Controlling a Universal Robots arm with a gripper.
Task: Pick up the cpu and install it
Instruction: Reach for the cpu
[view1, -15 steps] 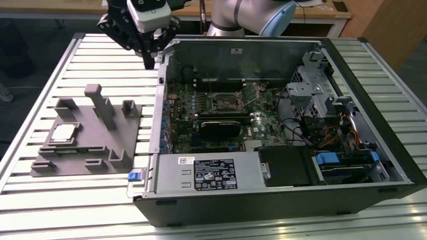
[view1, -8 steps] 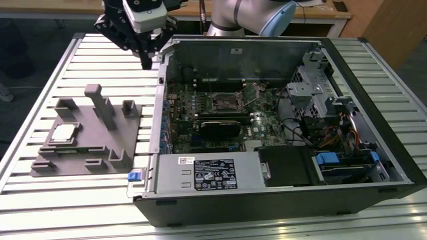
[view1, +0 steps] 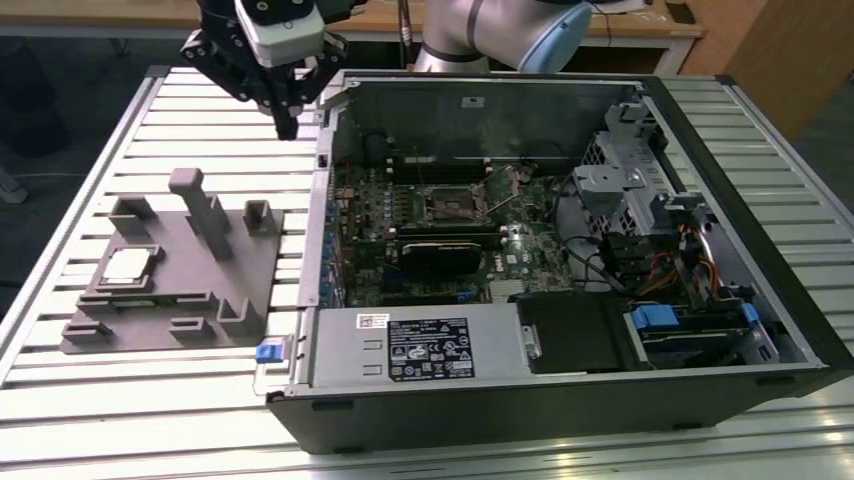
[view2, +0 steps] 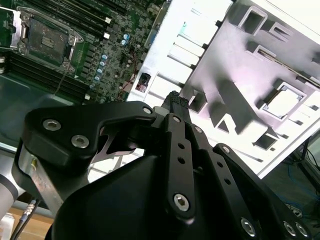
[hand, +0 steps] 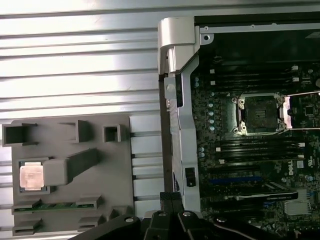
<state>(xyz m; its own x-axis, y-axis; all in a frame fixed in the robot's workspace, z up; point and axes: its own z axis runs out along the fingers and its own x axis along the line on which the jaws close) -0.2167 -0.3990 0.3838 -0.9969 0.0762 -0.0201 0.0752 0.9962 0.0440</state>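
Pincer (view1: 284, 128), closed and empty, hangs above the counter (view1: 200, 105); cpu (view1: 128, 264) in the grey tray (view1: 180, 275) looks light, stiff, fragile: grip opposite edges.

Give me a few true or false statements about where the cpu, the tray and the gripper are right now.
The cpu lies in the grey tray. True.
The gripper holds the cpu. False: its jaws are shut on nothing, above the table.
The motherboard socket has no chip in it. True.
The tray sits inside the computer case. False: it sits on the table beside the case, at the exterior view's left.
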